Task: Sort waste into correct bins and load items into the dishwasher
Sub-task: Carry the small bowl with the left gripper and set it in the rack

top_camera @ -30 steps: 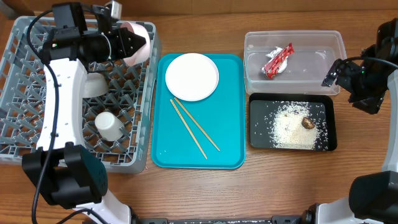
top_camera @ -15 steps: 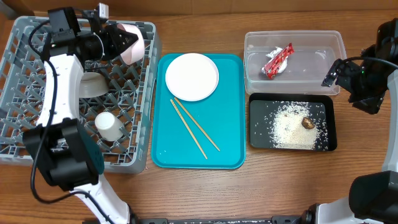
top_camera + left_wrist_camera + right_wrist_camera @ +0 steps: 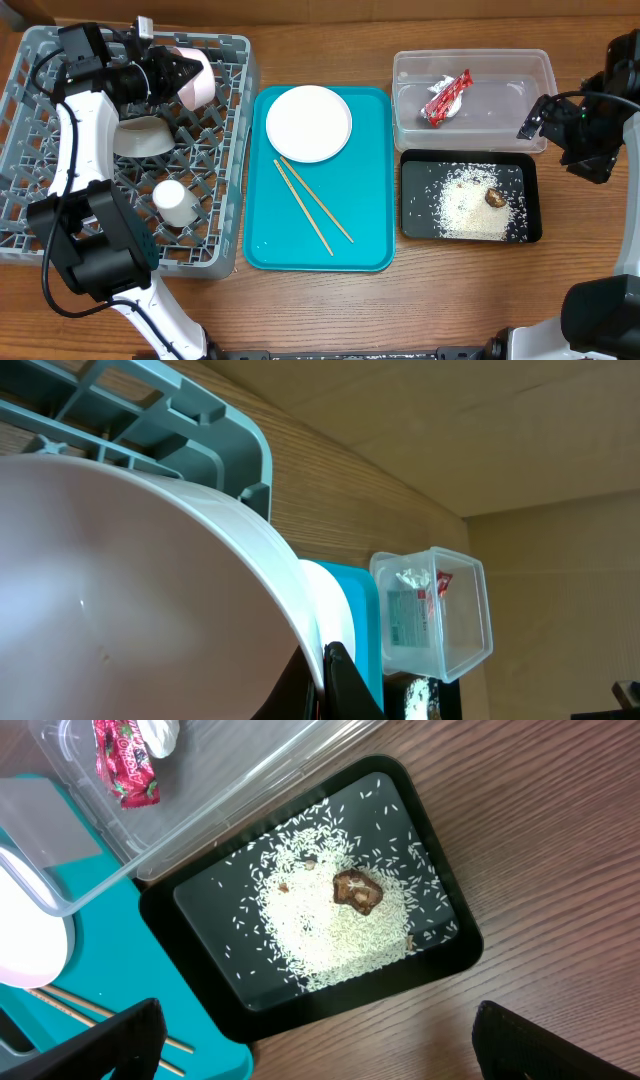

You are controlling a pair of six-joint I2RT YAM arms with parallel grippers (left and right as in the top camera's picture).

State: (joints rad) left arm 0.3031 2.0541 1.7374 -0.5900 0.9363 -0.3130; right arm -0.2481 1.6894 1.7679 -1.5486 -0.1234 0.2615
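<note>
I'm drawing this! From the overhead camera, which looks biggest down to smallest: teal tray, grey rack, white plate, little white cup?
Largest to smallest:
1. grey dish rack
2. teal tray
3. white plate
4. small white cup

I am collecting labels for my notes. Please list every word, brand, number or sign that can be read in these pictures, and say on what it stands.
No text can be read in any view.
On the snack wrapper in the clear tub: red-and-white print, too small and blurred to read.
On the dish rack, teal tray, black tray and plate: no writing visible.
</note>
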